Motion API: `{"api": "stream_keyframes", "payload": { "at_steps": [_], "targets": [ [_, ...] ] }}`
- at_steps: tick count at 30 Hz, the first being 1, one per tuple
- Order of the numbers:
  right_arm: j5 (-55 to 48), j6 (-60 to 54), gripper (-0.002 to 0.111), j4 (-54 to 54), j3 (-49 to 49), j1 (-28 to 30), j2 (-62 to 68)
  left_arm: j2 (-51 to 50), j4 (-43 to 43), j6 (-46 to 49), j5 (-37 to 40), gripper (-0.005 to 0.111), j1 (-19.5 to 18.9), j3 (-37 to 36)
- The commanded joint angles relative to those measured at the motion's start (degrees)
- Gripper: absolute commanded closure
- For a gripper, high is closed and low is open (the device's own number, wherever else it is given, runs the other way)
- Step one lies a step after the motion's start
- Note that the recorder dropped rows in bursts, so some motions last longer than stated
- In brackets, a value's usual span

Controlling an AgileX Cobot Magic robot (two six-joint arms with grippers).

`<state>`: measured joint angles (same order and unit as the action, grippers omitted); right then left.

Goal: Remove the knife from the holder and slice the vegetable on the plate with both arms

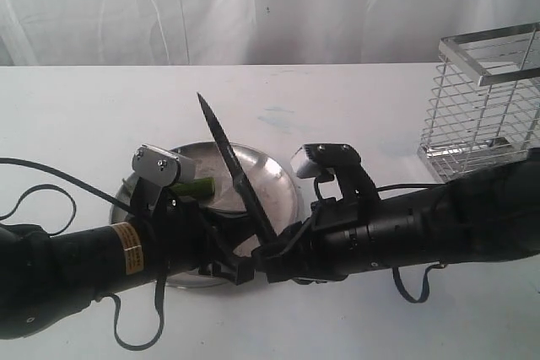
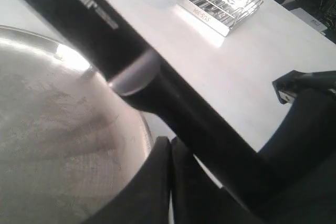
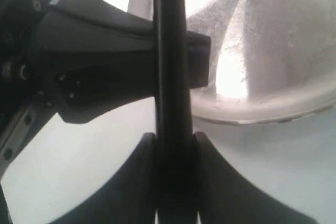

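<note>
We saw the left arm [image 1: 76, 263] come in low from the left edge of the exterior view, its hand [image 1: 221, 269] at the near rim of the plate [image 1: 283, 176]. Left wrist view showed two dark fingers [image 2: 157, 182] pressed together with nothing visibly between them, so we read that hand as closed and not gripping anything; the knife [image 1: 234, 170] handle passed just beside them, contact unclear

The vegetable [image 1: 196, 187] lay on the left part of the plate, partly hidden behind the left wrist camera block [image 1: 158, 166]. Only its green end showed

The plate sat on the white desk [image 1: 84, 115] around mid-frame, near edge covered by both arms

The knife was out of the holder [image 1: 485, 103], held tilted over the plate, handle down at the near rim, dark blade running up and leftward, tip past the far rim. In the left wrist view the blade [image 2: 89, 19] crossed above the plate rim [image 2: 73, 59], printed lettering on it, unreadable

The right hand [image 1: 268, 257] was clamped on the knife handle: right wrist view showed both fingers [image 3: 139, 182] tight against the handle [image 3: 173, 103] from either side, with the plate [image 3: 273, 51] beyond

The right arm [image 1: 439, 221] entered from the right edge, crossing in front of the holder base

The holder stood upright at the far right of the desk, well apart from the plate
</note>
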<state>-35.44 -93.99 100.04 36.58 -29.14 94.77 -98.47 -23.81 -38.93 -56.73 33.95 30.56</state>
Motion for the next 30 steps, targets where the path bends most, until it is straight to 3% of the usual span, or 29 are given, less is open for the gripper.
{"api": "stream_keyframes", "payload": {
  "at_steps": [1, 6, 10, 13, 19, 23, 27, 30],
  "targets": [
    [-0.9, -0.3, 0.108, -0.1, 2.1, -0.1, 0.8, 0.1, -2.3, 0.2, -1.8, 0.107, 0.0, 0.3],
    [0.4, -0.3, 0.108, -0.1, 3.0, -0.1, 1.1, 0.1, -1.5, 0.2, -0.8, 0.107, 0.0, 0.3],
    [9.1, 2.6, 0.108, -0.1, 2.9, -0.1, 1.1, 0.5, 0.4, 2.2, -0.6, 0.107, -1.5, 0.3],
    [14.7, 6.2, 0.108, -0.1, 2.9, -0.1, 1.0, 2.2, 0.7, 3.5, 1.7, 0.107, -4.6, 0.3],
    [14.8, 11.0, 0.108, -0.1, 3.2, -0.1, 0.5, 7.1, 12.7, 3.2, 15.8, 0.107, -12.6, 0.3],
    [14.7, 16.8, 0.108, -0.1, 5.5, -1.1, 0.2, 9.8, 12.8, 3.5, 12.6, 0.107, -17.4, 0.3],
    [19.5, 30.9, 0.108, -12.5, 11.5, -4.4, 1.1, 9.5, 8.3, 10.5, 7.4, 0.107, -19.2, 3.2],
    [15.6, 50.6, 0.108, -27.5, 17.1, -4.6, 4.2, 8.3, -3.0, 19.9, 9.5, 0.107, -19.6, 8.3]
  ]
}}
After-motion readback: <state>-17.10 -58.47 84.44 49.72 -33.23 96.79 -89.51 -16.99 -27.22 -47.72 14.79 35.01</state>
